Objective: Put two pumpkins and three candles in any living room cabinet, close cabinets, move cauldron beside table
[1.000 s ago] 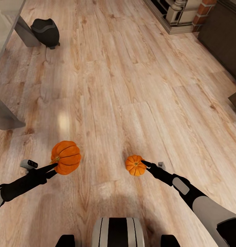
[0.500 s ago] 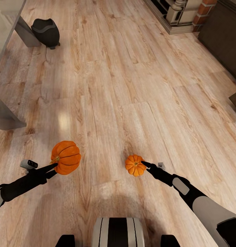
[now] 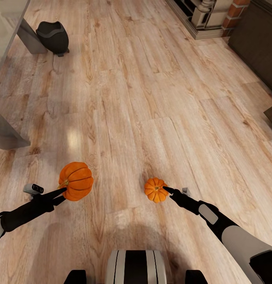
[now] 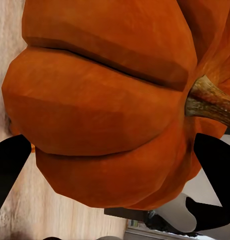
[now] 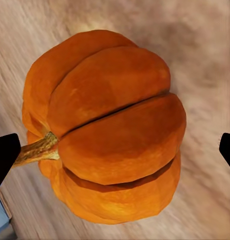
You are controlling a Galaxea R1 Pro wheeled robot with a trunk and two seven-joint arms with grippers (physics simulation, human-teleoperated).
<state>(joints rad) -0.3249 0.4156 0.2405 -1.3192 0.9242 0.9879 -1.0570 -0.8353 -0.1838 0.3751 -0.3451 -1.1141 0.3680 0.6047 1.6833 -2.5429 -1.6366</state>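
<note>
Two ribbed orange pumpkins: my left gripper [image 3: 64,191] clenches one [image 3: 76,181]; my right gripper [image 3: 166,189], jaws spread, should centre before squeezing the other [image 3: 155,189].

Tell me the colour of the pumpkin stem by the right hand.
Stem: tan-brown, clearest in the right wrist view.

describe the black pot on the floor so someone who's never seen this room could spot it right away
Start at the pale wood floor and look to the far left of the head view, where a slanted grey table leg meets the floor. The cauldron sits right beside that leg. It is the one dark, round-bellied thing there, unlike the two orange pumpkins nearer the robot, at its grippers.
</note>
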